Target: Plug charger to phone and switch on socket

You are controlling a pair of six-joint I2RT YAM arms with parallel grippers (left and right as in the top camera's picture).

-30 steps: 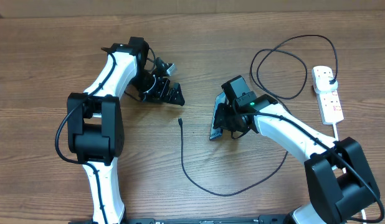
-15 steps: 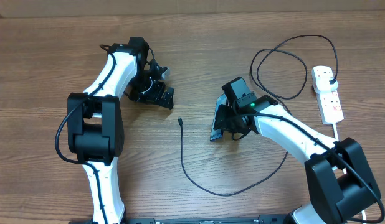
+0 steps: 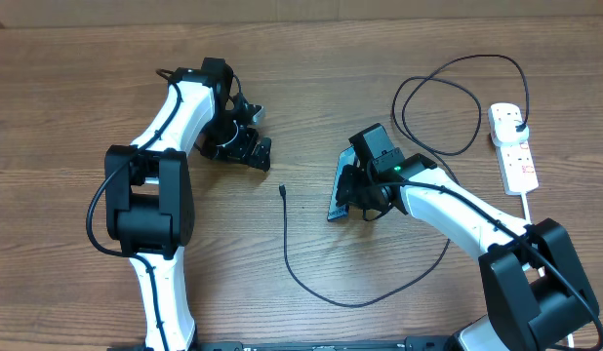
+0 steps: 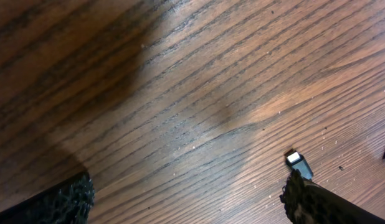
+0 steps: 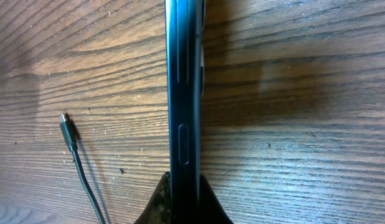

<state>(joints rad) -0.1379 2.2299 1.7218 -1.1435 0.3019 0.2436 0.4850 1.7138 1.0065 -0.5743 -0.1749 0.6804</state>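
Observation:
The phone (image 3: 337, 200) stands on its long edge at mid-table, with my right gripper (image 3: 352, 188) shut on it. In the right wrist view the phone's dark blue edge (image 5: 183, 93) rises straight up from between the two fingers of that gripper (image 5: 185, 202). The charger's connector tip (image 3: 282, 191) lies on the wood left of the phone, also seen as a thin tip (image 5: 66, 121). Its black cable (image 3: 321, 292) loops round to the socket (image 3: 516, 161) at the far right. My left gripper (image 3: 253, 153) is open, low over bare wood left of the tip. The tip (image 4: 299, 164) lies just beyond its right finger (image 4: 314, 202).
The cable makes a big loop (image 3: 438, 102) behind my right arm, ending at a black plug (image 3: 517, 121) in the power strip. The strip's white cord (image 3: 528, 207) runs toward the table's front. A cardboard edge lines the back of the table.
My left gripper has drawn back a little to the left, away from the connector tip, then stayed still. The right gripper keeps the phone on edge, almost unmoved.

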